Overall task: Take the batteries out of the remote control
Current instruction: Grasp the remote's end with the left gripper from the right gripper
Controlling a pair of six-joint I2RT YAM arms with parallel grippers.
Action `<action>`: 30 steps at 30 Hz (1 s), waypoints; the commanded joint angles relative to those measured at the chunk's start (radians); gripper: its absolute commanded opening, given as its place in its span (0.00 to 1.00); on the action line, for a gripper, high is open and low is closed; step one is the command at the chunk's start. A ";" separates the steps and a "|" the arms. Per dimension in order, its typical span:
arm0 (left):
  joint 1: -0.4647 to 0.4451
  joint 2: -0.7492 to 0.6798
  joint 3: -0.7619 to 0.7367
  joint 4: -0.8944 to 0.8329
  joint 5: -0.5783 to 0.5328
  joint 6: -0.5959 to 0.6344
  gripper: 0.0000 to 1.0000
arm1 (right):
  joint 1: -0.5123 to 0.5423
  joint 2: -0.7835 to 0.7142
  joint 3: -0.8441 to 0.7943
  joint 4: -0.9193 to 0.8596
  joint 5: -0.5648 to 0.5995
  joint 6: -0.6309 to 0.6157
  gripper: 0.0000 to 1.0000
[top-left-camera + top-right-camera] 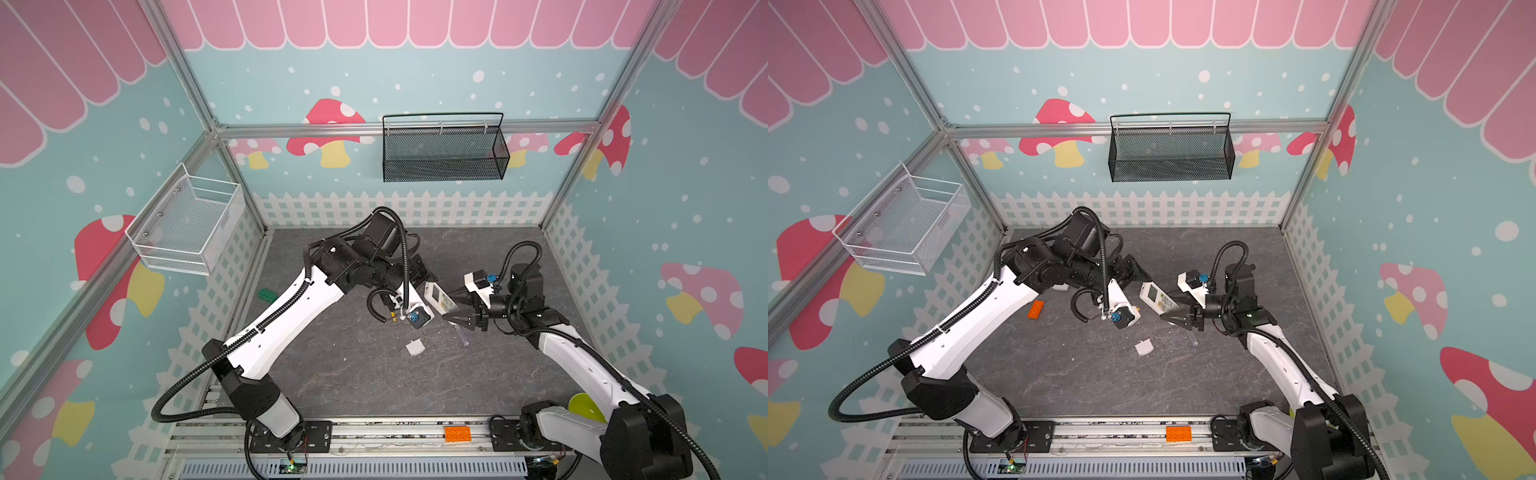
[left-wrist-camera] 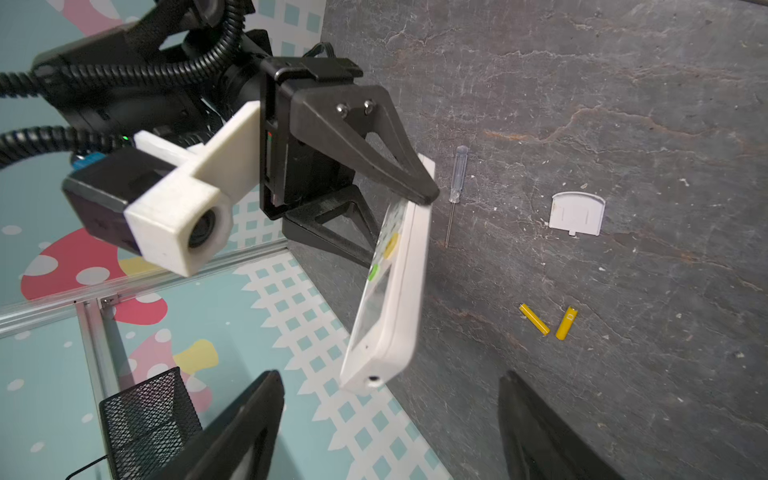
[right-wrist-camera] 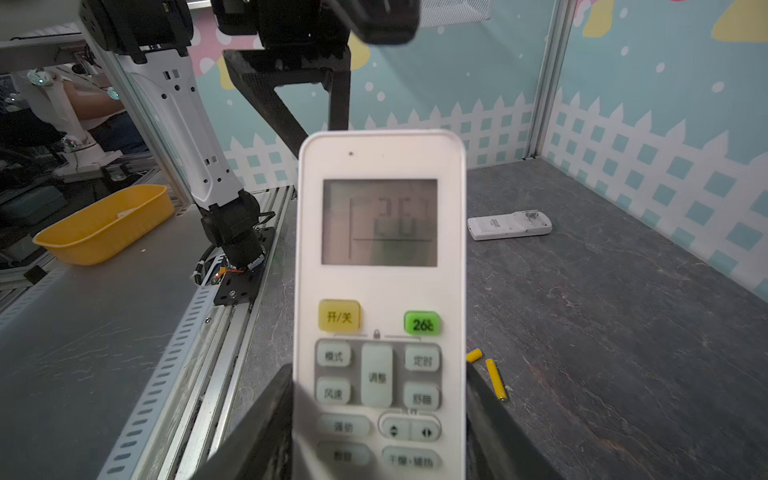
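You seem to be handing the remote (image 3: 380, 286) across
Your right gripper (image 1: 452, 307) is clamping the remote's button end, your left gripper (image 2: 386, 380) is standing open at its display end; be squaring those open jaws across the casing before releasing. Two yellow batteries (image 2: 566, 323) are lying on the table (image 2: 623, 124) below the remote

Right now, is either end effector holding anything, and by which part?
The right end effector holds the remote control by its button end, gripping both long edges. The left end effector is open, holding nothing.
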 commanded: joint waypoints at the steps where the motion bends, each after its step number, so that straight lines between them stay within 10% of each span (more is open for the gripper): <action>1: -0.021 0.014 -0.027 0.003 -0.023 0.107 0.74 | 0.020 0.010 0.030 -0.022 -0.046 -0.052 0.21; 30: -0.024 0.039 -0.127 0.101 -0.050 0.085 0.05 | 0.051 0.064 0.045 -0.082 -0.047 -0.128 0.23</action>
